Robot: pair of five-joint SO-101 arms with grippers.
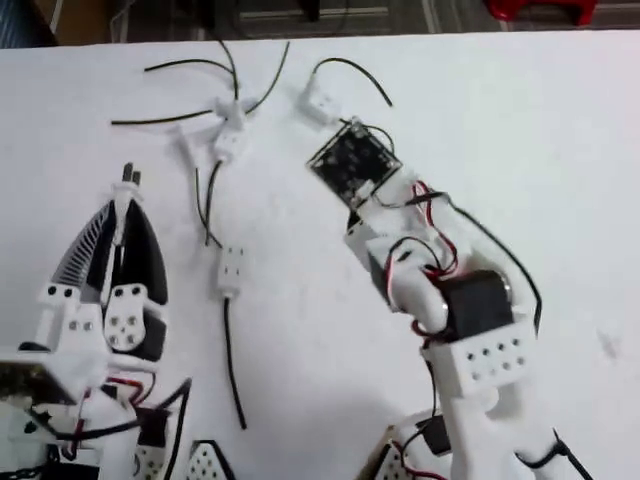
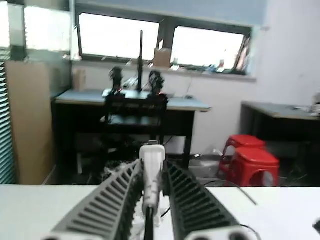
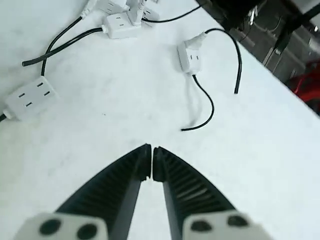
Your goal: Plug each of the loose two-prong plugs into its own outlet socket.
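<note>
My left gripper sits at the table's left side, pointing to the far edge, shut on a white two-prong plug whose dark prongs stick out past the fingertips. The same plug stands upright between the ribbed fingers. A white outlet socket block with a black cable lies mid-table, right of that gripper. My right gripper is shut and empty, hovering over bare table. Ahead of it lie a single white socket and a cluster of white plugs and sockets.
The cluster of white connectors with several black cable stubs lies at the far centre; the single socket is just right of it, in front of the right arm's wrist board. The table's right half is bare white.
</note>
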